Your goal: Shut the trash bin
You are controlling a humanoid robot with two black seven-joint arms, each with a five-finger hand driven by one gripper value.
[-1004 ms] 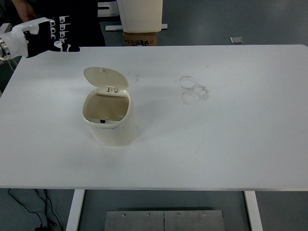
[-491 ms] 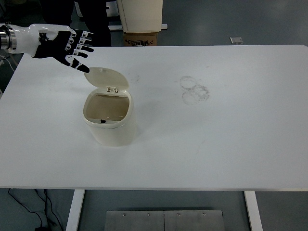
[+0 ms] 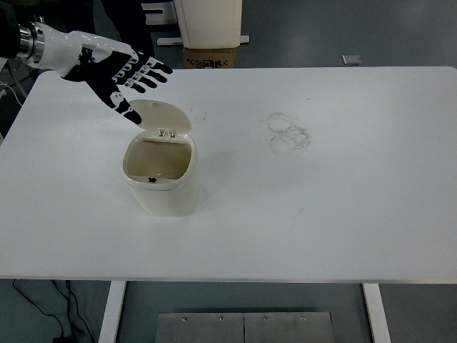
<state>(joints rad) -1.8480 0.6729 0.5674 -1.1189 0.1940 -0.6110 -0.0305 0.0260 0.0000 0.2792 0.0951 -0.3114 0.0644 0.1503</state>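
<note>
A small cream trash bin [image 3: 162, 182] stands on the white table [image 3: 321, 200], left of centre. Its flip lid [image 3: 163, 116] is swung up and back on the far-side hinge, and the inside shows. My left hand [image 3: 125, 75] hovers above and just behind the lid's left part, palm down, with the fingers spread and holding nothing. The thumb tip overlaps the lid's left edge in the picture; contact cannot be told. The right arm is out of view.
Faint grey ring smudges [image 3: 288, 132] mark the tabletop right of centre. Beyond the far edge stand a white unit on a cardboard box [image 3: 208, 56] and a dark-clothed person [image 3: 121, 28]. A small grey object [image 3: 350, 60] lies on the floor.
My left hand has come in from the far left corner, moving right toward the bin. It now hangs over the raised lid with its fingers spread. The bin and lid have not moved.
</note>
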